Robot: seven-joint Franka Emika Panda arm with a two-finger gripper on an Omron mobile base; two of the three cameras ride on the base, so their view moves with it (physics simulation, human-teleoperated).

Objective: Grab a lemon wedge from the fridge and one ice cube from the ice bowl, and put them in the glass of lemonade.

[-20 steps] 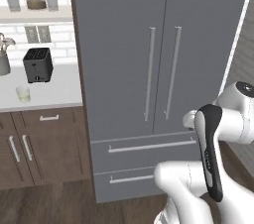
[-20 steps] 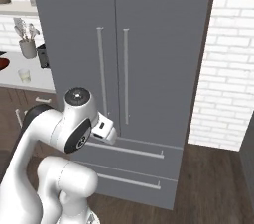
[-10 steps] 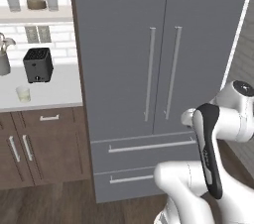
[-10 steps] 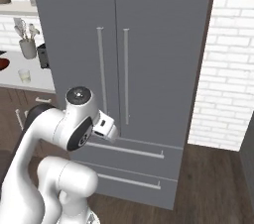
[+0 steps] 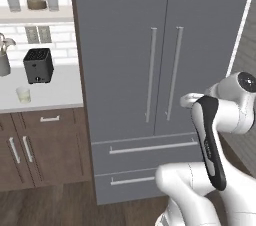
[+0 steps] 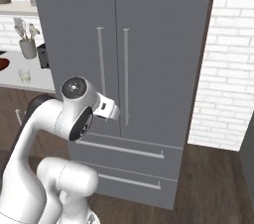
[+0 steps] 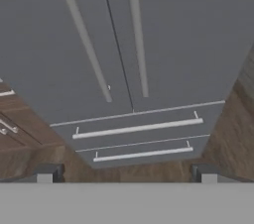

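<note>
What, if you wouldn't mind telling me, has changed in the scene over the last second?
Almost nothing. The arm has crept slightly toward the fridge, with the wrist a touch higher in the left base view. The gripper stays open and holds nothing. Both fridge doors and the two drawers remain shut, and the glass of lemonade and the toaster sit unmoved on the counter.

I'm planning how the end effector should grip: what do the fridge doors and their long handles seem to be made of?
The fridge doors look like matte grey painted metal, flat and without glare. The handles look like brushed silver metal bars, paler with a faint sheen. Being rendered, neither is certain.
</note>
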